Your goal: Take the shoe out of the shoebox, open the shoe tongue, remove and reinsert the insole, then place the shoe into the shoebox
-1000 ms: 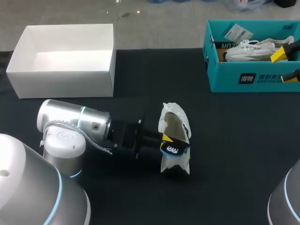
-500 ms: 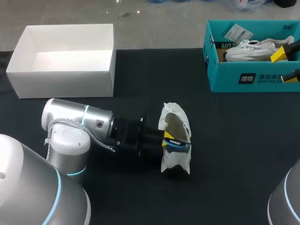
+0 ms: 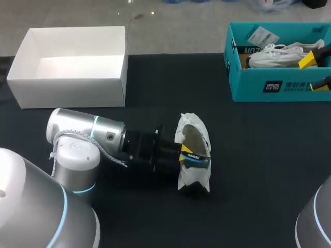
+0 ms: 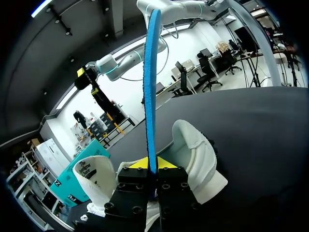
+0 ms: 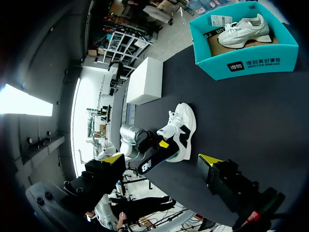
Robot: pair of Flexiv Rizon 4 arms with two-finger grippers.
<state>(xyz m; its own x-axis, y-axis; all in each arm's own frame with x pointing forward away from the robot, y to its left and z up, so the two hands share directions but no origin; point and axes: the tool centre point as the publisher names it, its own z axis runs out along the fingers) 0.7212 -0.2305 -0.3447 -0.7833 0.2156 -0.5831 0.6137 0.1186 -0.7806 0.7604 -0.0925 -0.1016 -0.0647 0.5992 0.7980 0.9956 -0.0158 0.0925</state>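
The black table (image 3: pixel 248 155) fills most of the head view. My left arm (image 3: pixel 85 132) comes in from the lower left of the frame and lies low across the table, pointing toward the centre.

A white open box (image 3: pixel 67 88) stands at the upper left, at the table's far edge. The teal shoebox (image 3: pixel 248 88) stands at the upper right, with a white shoe in the box (image 3: pixel 274 56) lying along it and a paper tag tucked in its far left corner.

The shoe on the table (image 3: pixel 189 124), white with black side panels, rests just right of centre, well apart from both boxes. Its opening shows from above.

The insole (image 3: pixel 196 160), dark with a blue edge, lies across the lower half of this shoe's opening. In the left wrist view it (image 4: pixel 152 72) stands edge-on as a thin blue strip rising from between the fingers, with the shoe just ahead of them.

The left gripper (image 3: pixel 185 154) is pinched on the insole, a yellow tip pressed to each face of it (image 4: pixel 150 164).

The right gripper (image 5: pixel 161 159) is held high above the table with its two yellow tips spread wide and nothing between them. The shoe and the left gripper lie far ahead of it, and the teal shoebox beyond them.
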